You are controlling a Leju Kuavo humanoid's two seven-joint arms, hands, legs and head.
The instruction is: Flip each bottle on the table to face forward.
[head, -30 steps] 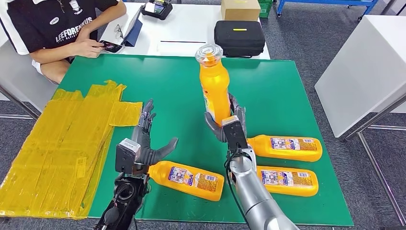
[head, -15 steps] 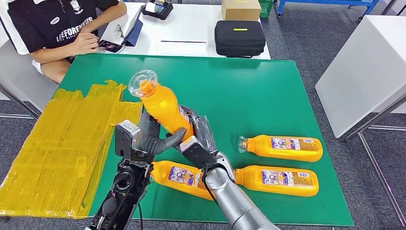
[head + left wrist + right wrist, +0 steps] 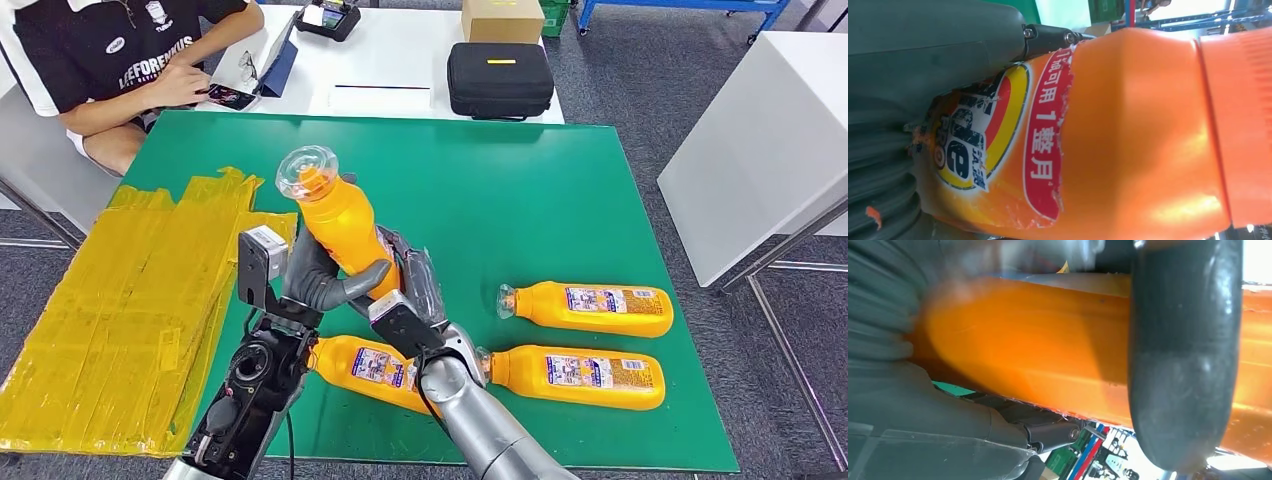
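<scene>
My head camera looked forward and down from high over the near edge of the green-topped table (image 3: 560, 190). Both wrist cameras sat very close against the raised orange plastic bottle (image 3: 345, 228) (image 3: 1128, 135) (image 3: 1048, 345), which all three views shared.

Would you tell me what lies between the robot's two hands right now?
The raised orange bottle: in the head view the left hand and right hand wrap its lower body from either side, cap tilted up and away. Both wrist views show it pressed against the fingers.
</scene>
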